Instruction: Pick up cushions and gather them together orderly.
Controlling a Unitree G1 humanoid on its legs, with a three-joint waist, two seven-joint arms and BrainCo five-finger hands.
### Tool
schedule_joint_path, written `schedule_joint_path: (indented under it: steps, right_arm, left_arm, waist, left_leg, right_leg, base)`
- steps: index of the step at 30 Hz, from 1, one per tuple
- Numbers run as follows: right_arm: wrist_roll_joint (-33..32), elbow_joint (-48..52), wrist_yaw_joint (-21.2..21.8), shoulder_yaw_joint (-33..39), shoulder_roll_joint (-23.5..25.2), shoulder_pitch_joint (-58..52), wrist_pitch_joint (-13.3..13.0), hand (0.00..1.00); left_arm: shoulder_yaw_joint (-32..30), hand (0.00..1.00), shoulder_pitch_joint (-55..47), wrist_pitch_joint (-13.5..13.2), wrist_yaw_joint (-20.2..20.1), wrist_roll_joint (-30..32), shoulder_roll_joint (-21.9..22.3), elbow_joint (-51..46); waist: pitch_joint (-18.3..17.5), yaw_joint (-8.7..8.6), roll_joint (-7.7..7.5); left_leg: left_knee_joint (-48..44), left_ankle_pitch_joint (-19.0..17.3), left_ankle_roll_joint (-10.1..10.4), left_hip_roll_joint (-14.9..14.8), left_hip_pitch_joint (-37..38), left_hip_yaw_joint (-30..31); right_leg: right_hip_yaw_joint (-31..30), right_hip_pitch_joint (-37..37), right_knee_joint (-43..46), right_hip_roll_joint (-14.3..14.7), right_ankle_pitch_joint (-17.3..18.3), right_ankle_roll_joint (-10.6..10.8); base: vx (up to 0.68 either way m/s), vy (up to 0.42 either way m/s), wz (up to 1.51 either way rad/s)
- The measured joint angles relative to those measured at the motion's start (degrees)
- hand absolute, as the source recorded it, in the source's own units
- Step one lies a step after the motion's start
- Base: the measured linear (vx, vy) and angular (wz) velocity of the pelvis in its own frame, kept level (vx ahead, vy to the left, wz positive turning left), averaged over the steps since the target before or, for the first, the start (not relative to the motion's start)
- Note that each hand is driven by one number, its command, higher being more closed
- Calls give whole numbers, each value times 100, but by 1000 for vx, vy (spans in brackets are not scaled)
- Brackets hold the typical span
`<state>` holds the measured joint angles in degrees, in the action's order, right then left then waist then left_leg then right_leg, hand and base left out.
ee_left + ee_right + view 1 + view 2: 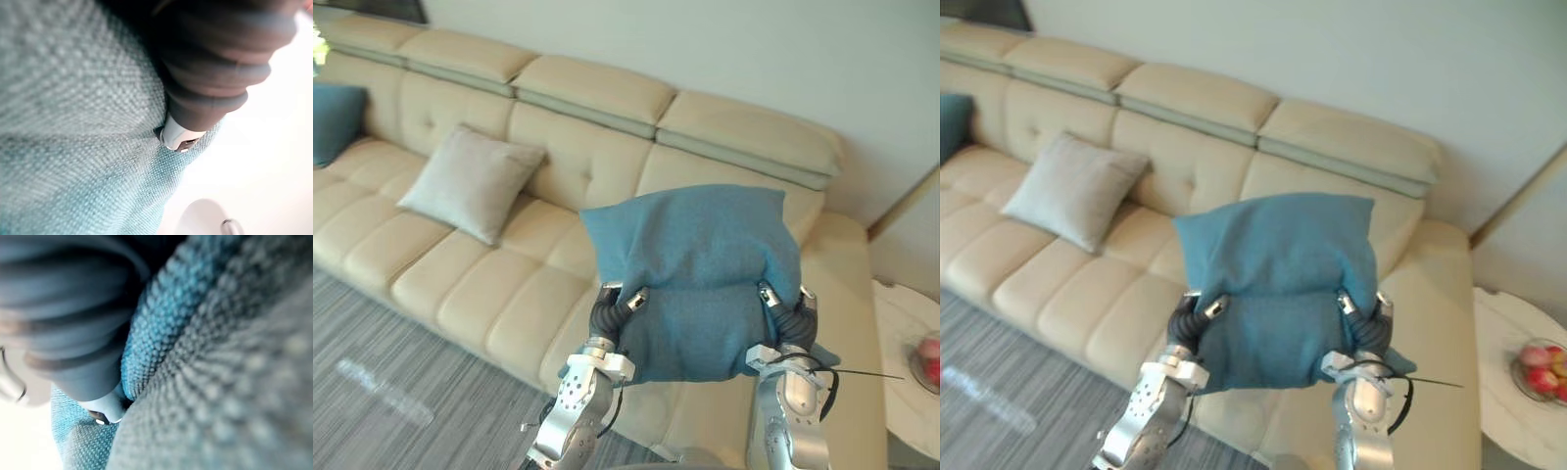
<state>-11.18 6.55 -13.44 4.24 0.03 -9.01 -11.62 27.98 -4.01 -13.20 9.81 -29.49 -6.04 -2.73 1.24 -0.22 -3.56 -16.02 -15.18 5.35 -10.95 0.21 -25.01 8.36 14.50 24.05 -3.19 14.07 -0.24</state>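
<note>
The main risk I see is the teal cushion [700, 255] slipping out of my grip. I hold it low on its 2 sides, so most of its bulk stands above my hands and could flop forward or sag through. The cloth is soft and puckers where I squeeze, so I judge the hold to be only as good as the pinch. If 1 side lets go first, the cushion would swing and drop onto the sofa [489, 284] crooked, or off its front edge to the floor.

A second risk lies to my right. The small round worktop [901, 392] with a bowl of fruit [928, 360] is near that arm, and a wide swing could knock it.

My left hand [625, 299] is closed on the cushion's left side, thumb dug into the front of the cloth. My right hand [781, 299] is clamped the same way on the right side. The cushion hangs in the air over the sofa's right seat, touching only my hands.

The grey cushion [470, 181] leans on the backrest well to my left. Another teal cushion [333, 117] is at the far left end.
</note>
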Motion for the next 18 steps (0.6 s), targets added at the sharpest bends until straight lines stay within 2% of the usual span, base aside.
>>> schedule_joint_path:
  steps: [1, 2, 3, 4, 5, 6, 8, 10, 11, 12, 13, 14, 16, 18]
  right_arm:
    - [-9, -86, -2, 32, -123, -40, -4, 100]
    - [-11, -78, -5, 44, -162, -93, -3, 100]
    - [-13, -58, -7, 77, -269, -259, 28, 100]
    - [-13, -50, -10, 86, -291, -310, 43, 100]
    - [-18, 2, -22, 89, -299, -415, 48, 100]
    - [-17, 143, -23, 89, -295, -516, 51, 100]
    - [-14, 365, -25, 75, -282, -561, 51, 100]
    - [-11, 543, -25, 60, -282, -557, 47, 100]
    - [-11, 628, -27, 59, -282, -552, 29, 100]
    - [-12, 630, -31, 59, -303, -548, 7, 100]
    - [-12, 629, -35, 59, -316, -548, 2, 100]
    - [-11, 570, -49, 40, -284, -544, 5, 100]
    - [-9, 503, -62, 39, -227, -536, 5, 100]
    - [-5, 385, -60, 35, -234, -533, 10, 100]
  left_arm:
    - [21, 100, 28, 54, -2, 16, 149, 186]
    - [35, 100, 28, 89, -2, 16, 177, 210]
    - [83, 100, 24, 180, -2, 18, 247, 263]
    - [103, 100, 21, 201, -3, 18, 255, 267]
    - [130, 100, 11, 231, -14, 19, 255, 264]
    - [136, 100, -21, 231, -33, 19, 259, 261]
    - [145, 100, -100, 223, -41, 22, 261, 153]
    - [144, 100, -137, 188, -50, 27, 261, 12]
    - [143, 100, -136, 143, -72, 40, 261, -60]
    - [144, 100, -137, 111, -111, 82, 273, -67]
    - [144, 100, -137, 110, -112, 94, 281, -70]
    - [140, 100, -142, 107, -111, 129, 245, -71]
    - [140, 100, -142, 103, -111, 139, 199, -73]
    - [144, 100, -190, 120, -111, 139, 167, -68]
  waist:
    - [91, -49, 236]
    - [119, -59, 286]
    - [154, -59, 407]
    - [157, -60, 449]
    - [170, -60, 508]
    - [199, -13, 502]
    - [176, 88, 541]
    - [177, 162, 536]
    - [175, 238, 530]
    - [145, 255, 576]
    - [123, 253, 609]
    - [10, 265, 603]
    - [4, 225, 372]
    - [-8, 219, 236]
  left_leg:
    - [-208, -62, 88, -160, 24, 126]
    - [-287, -61, 91, -196, 40, 166]
    - [-596, -45, 82, -302, 80, 254]
    - [-859, -21, 45, -364, 50, 294]
    - [-1729, 123, -172, -514, -185, 446]
    - [-2711, 280, -319, -700, -621, 657]
    - [-3385, 233, -358, -766, -1044, 840]
    - [-3217, 101, -419, -758, -1275, 955]
    - [-2605, 74, -449, -703, -1335, 1059]
    - [-1733, 275, -500, -550, -1298, 1287]
    - [-1430, 465, -487, -503, -1293, 1412]
    - [-1046, 402, 54, -300, -1173, 1855]
    - [-798, 420, 165, -65, -1142, 1919]
    - [-745, 423, 167, 46, -1100, 1875]
  right_leg:
    - [136, -195, -29, 103, -31, -129]
    - [150, -263, -25, 114, -8, -164]
    - [183, -495, -49, 163, 53, -255]
    - [194, -598, -74, 184, 72, -287]
    - [202, -873, -214, 227, 92, -313]
    - [170, -1089, -329, 227, 108, -340]
    - [31, -1266, -442, 194, 109, -341]
    - [-38, -1335, -446, 130, 120, -321]
    - [-118, -1358, -425, 94, 166, -240]
    - [-168, -1351, -362, 93, 246, -104]
    - [-192, -1327, -315, 105, 266, -74]
    - [-360, -1183, -205, 85, 338, 61]
    - [-493, -1033, -155, -71, 291, 191]
    - [-591, -1044, -194, -182, 254, 282]
  base:
    - [157, -135, -18]
    - [217, -165, -3]
    - [126, -99, 2]
    - [246, -172, 3]
    - [219, -107, -1]
    - [180, -78, -9]
    - [100, 69, -40]
    - [71, 140, -51]
    - [35, 196, -54]
    - [33, 216, -52]
    - [31, 256, -46]
    - [24, 257, -29]
    - [4, 195, -18]
    - [-43, 137, -7]
